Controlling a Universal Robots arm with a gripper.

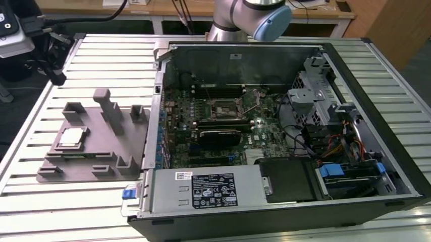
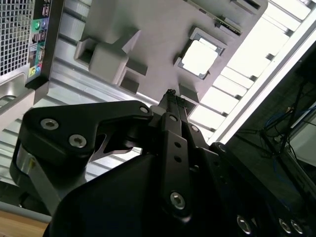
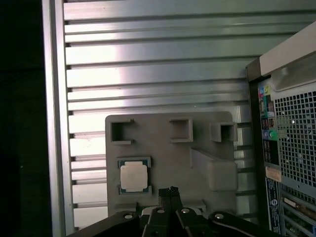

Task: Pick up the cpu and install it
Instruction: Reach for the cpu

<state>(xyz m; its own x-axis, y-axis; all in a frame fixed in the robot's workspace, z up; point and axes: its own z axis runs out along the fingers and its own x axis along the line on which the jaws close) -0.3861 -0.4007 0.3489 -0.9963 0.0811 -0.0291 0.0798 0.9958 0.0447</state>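
Note:
The cpu (image 1: 70, 137), a small square chip with a pale metal top, lies flat in a recess of the grey plastic fixture (image 1: 94, 151) on the slatted table, to the exterior view's left of the open computer case (image 1: 283, 131). In both wrist views I look down on it from well above: the cpu (image 3: 133, 177) (image 2: 199, 58) sits a short way to one side of my gripper (image 3: 170, 190) (image 2: 171, 95). The black fingertips are pressed together with nothing between them. On the motherboard the square socket (image 1: 225, 107) stands open.
The fixture carries upright grey posts (image 1: 111, 108) and blocks around the chip. The case wall (image 1: 156, 111) rises right beside the fixture. Inside the case are a black heatsink block (image 1: 217, 135), a power supply (image 1: 209, 189), drive bays and cables (image 1: 336, 146). The arm's joint (image 1: 259, 15) hangs at the back.

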